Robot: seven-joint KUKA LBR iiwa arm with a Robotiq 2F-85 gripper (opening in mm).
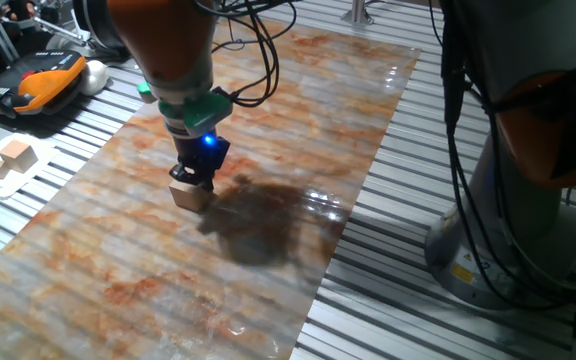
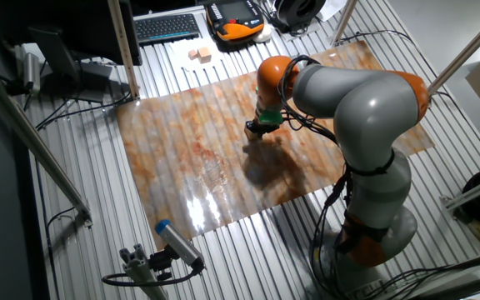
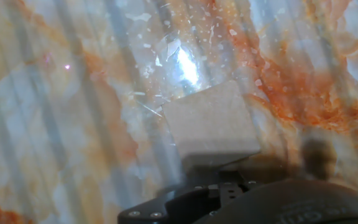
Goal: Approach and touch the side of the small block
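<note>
Near the middle of the marbled bench (image 1: 268,270), the small block (image 1: 189,196) sits flat on the sheet, with the tool (image 1: 196,177) low over it at about one o'clock from the cube in one fixed view. From the hand view the small block fills the centre, its near edge meeting the dark tool body at six o'clock, so contact with its side looks made or all but made; I cannot say for certain that they touch. The fingers are together, with nothing between them. Judged so, the approach is done, and at most a slight final nudge against the side is left. Off the sheet at nine o'clock, two tan blocks (image 1: 12,157) lie on white paper, untouched.
</note>
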